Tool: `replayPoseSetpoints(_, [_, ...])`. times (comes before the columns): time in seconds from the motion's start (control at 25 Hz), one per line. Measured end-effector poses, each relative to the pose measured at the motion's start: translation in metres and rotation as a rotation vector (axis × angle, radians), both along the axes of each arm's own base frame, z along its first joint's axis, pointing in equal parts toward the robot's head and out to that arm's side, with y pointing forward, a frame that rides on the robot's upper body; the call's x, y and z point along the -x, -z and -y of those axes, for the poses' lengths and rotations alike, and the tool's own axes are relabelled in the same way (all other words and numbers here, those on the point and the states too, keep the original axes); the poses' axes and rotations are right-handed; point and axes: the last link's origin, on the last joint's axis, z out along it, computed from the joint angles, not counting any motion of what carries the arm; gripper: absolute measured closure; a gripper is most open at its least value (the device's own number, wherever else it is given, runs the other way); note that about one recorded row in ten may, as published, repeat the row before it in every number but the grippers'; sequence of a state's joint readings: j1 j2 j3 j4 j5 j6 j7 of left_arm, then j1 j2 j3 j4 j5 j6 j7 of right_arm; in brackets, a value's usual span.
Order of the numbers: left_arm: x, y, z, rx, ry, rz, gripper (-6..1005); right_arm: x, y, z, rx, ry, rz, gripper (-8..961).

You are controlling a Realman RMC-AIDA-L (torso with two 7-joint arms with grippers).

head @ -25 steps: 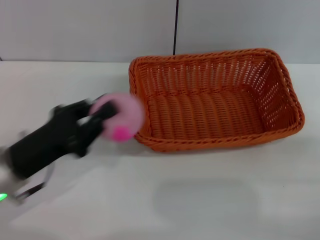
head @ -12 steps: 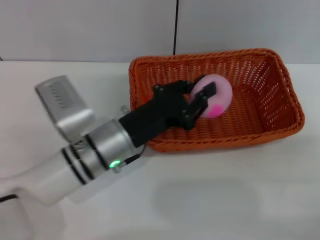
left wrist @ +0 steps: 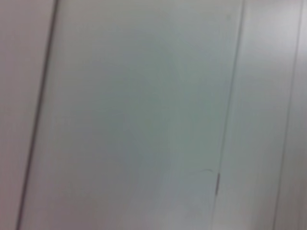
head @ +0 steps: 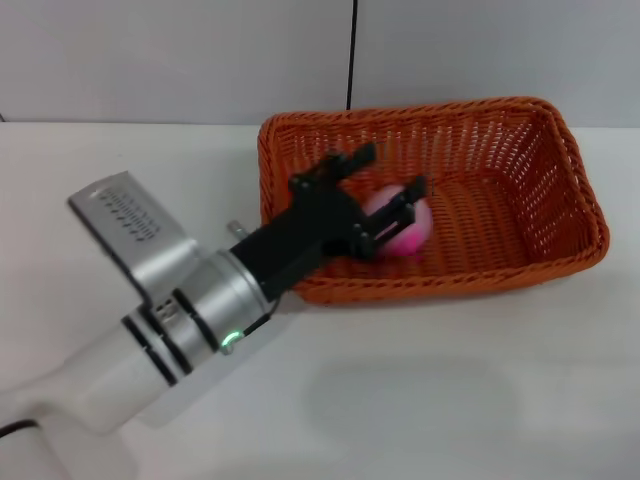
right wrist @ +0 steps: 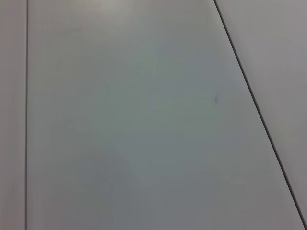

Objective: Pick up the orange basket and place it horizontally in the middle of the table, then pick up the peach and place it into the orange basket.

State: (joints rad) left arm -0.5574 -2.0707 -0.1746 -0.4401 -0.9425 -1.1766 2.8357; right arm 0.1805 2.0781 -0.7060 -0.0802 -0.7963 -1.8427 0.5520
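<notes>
Peach (head: 402, 222) is seen on the floor of the orange basket (head: 520, 225), lying lengthwise at the back of the counter (head: 450, 400). The left tool (head: 392, 198) is spread around it: one finger is raised clear, the other is close by the fruit, and contact cannot be judged. If the tool is withdrawn at a slant, the peach could be nudged and rolled, or the near rim could be snagged and the basket dragged. All this is shown only by the head view; by both wrist views, blank wall panels alone are shown. The right tool is not seen.
</notes>
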Motion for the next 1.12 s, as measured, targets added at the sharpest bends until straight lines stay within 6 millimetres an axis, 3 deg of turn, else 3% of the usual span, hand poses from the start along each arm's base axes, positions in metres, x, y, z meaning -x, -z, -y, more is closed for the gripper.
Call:
replayPoseSetpoints(0.2, [0.023, -0.022, 0.01, -0.098, -0.065, 0.071, 346, -0.001, -0.002, -0.001, -0.009, 0.004, 0.008, 396])
replayPoseSetpoints(0.44, [0.077, -0.073, 0.04, -0.332, -0.153, 0.136, 167, -0.006, -0.008, 0.001, -0.044, 0.037, 0.01, 396])
replayPoseSetpoints(0.64, [0.124, -0.112, 0.076, -0.515, -0.277, 0.118, 168, -0.011, -0.013, 0.0, -0.084, 0.071, 0.032, 397])
replayPoseSetpoints(0.76, [0.138, -0.122, 0.088, -0.555, -0.327, 0.103, 169, -0.012, -0.013, 0.0, -0.133, 0.111, 0.055, 397])
replayPoseSetpoints(1.12, [0.15, -0.128, 0.099, -0.585, -0.375, 0.078, 171, -0.023, -0.001, -0.014, -0.074, 0.223, 0.017, 397])
